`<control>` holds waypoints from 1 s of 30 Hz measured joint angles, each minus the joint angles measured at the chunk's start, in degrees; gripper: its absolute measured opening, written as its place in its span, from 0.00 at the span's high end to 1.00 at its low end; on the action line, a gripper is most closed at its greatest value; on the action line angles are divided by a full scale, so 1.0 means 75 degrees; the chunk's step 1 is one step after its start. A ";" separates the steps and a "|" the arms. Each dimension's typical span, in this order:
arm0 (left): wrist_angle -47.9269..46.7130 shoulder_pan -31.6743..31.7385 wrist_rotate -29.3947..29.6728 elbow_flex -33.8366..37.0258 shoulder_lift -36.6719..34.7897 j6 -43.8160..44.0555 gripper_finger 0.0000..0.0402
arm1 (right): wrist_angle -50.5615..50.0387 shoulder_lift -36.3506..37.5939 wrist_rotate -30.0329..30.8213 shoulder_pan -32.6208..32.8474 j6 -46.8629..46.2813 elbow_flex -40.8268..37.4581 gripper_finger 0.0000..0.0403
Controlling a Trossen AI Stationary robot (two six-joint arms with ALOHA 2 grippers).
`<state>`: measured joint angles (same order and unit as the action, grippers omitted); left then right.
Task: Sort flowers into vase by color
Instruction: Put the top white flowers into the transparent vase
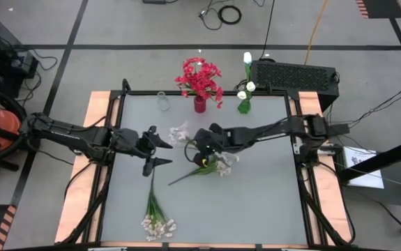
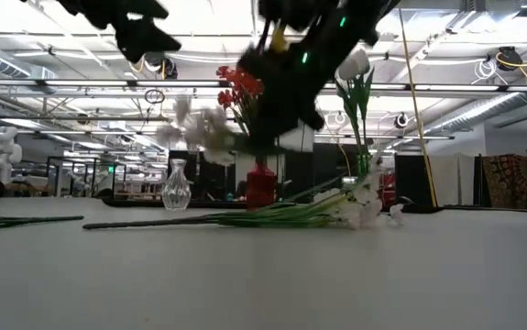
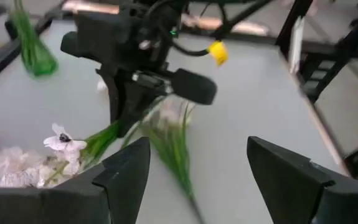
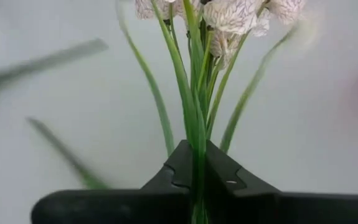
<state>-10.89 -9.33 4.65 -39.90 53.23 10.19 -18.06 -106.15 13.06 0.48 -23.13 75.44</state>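
Grey table top (image 1: 256, 209) with wooden side rails, seen from above. Right gripper (image 1: 199, 145) reaching in to mid-table, raised above the surface in the low view (image 2: 277, 124), fingers pressed together on the green stems of a pale pinkish-white blossom spray (image 4: 228, 15); stems running straight through the closed black fingertips (image 4: 194, 171) in the right wrist view, blossoms fanning out beyond. Same held spray's blooms (image 1: 179, 132) blurred just left of the gripper, off the table.

Left gripper (image 1: 157, 150) hovering just left of centre, near the right one but apart from it, fingers (image 3: 126, 171) spread wide with nothing between them.

Second pale-blossom stem with long green leaves (image 1: 207, 167) lying flat under the right gripper, blossoms toward the right (image 2: 359, 206). Third pale-blossom bunch (image 1: 156, 213) lying near the front edge, blossoms at the edge, leaves pointing back toward centre.

Along the back edge, three vases: small clear glass vase (image 1: 163, 102), empty; red vase (image 1: 199, 104) holding a bunch of red blooms (image 1: 200, 77); green vase (image 1: 244, 106) holding white tulip-like buds (image 1: 247, 70). Pale blossoms not in any vase.
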 joint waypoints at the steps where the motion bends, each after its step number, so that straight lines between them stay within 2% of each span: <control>1: 0.0159 -0.0044 -0.0019 0.0000 -0.0005 -0.0003 0.32 | 0.0079 0.0183 0.0011 0.0112 0.0028 0.0000 0.99; 5: 0.0317 -0.0270 -0.0158 -0.0198 -0.0105 -0.0063 0.32 | 0.0338 0.0943 0.0207 0.0609 0.0185 0.0000 0.99; 12: -0.0020 -0.1096 -0.0166 -0.0559 -0.0934 -0.0088 0.32 | 0.0542 0.1938 0.1567 0.1552 0.0618 0.0006 0.99; 15: -0.0129 -0.1419 0.0369 -0.0568 -0.1323 -0.0398 0.32 | 0.0904 0.2129 0.2034 0.1882 0.0959 0.0004 0.99; 18: -0.0197 -0.1587 0.1183 -0.0516 -0.1402 -0.0488 0.32 | 0.1601 0.2180 0.2075 0.2134 0.1367 0.0003 0.99; 20: -0.0191 -0.1591 0.1331 -0.0393 -0.1356 -0.0481 0.32 | 0.2072 0.2183 0.2065 0.2255 0.1651 0.0003 0.99; 26: 0.0563 -0.1596 0.1053 -0.0119 -0.0803 -0.0690 0.32 | 0.3327 0.2183 0.2072 0.2448 0.2498 0.0003 0.99; 30: 0.2305 -0.1596 0.0998 -0.0119 -0.0158 -0.1097 0.32 | 0.4048 0.2071 0.2079 0.2502 0.2880 0.0003 0.99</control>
<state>6.40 -21.30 12.14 -40.80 52.05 1.97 12.30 -90.62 28.66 19.25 -1.53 75.46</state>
